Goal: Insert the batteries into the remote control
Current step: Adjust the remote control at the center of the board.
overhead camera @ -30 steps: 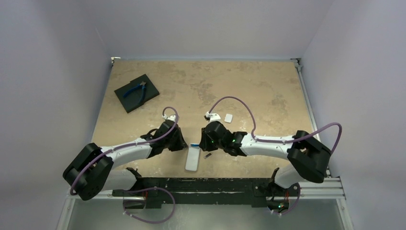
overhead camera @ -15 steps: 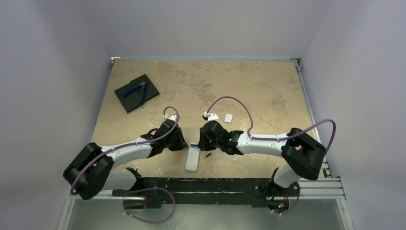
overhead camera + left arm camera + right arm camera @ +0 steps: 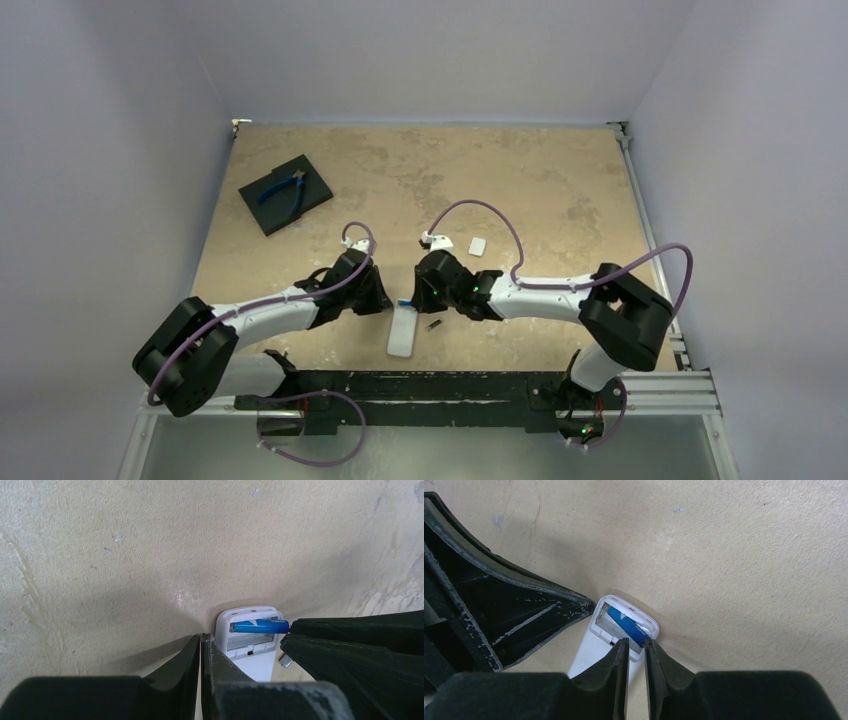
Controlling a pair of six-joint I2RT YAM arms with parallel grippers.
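The small white rectangular plastic remote control (image 3: 401,336) lies flat on the tan table (image 3: 450,180), plain back up and battery bay uncovered. Its long axis runs from the arm bases toward the far wall, and the open bay is at the far end.

The slim blue cylindrical battery (image 3: 260,626) sits in the farthest part of that bay. Its long axis is crosswise to the remote control's, so one end faces the bay's left wall and the other its right wall.

The right gripper (image 3: 636,644) reaches in from the remote control's right side. Its jaws are drawn to a narrow gap and one fingertip is against the blue battery's right-hand end, probably to press it into its contacts. Whether the battery is fully seated cannot be told.

The left gripper (image 3: 201,639) has its jaws fully together and holds nothing. Its tip is just beside the remote control's left edge at the bay, most likely bracing the casing against sideways push.

The tiny dark grey cylindrical battery (image 3: 434,325) lies on the table just beside the remote control's right long edge, not yet loaded
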